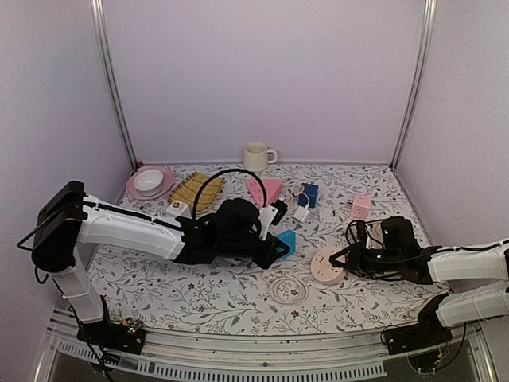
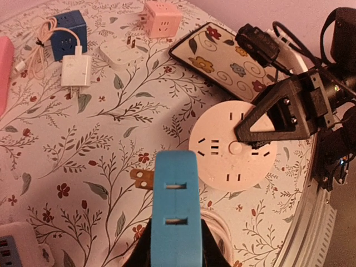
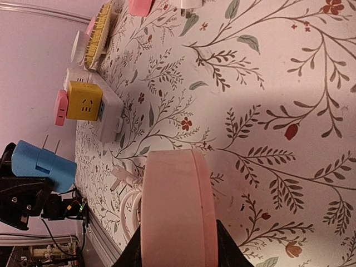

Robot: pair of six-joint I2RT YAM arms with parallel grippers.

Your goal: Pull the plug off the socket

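One blue plastic plug (image 2: 175, 206) sits pinched between the left gripper's (image 2: 177, 247) fingers, its brass prong (image 2: 142, 178) bare. We see it clear of the round pale-pink socket disc (image 2: 231, 147), which lies just ahead and to the right of that gripper. The right gripper (image 3: 178, 245) clamps the disc by its rim. Farther ahead to the left lie a white charger (image 2: 76, 71) and a blue cube adapter (image 2: 68, 33).

From above and behind we overlook the whole floral-cloth table (image 1: 199, 296); our wrist cameras sit close, sharing the round pink plastic socket (image 2: 222, 167).
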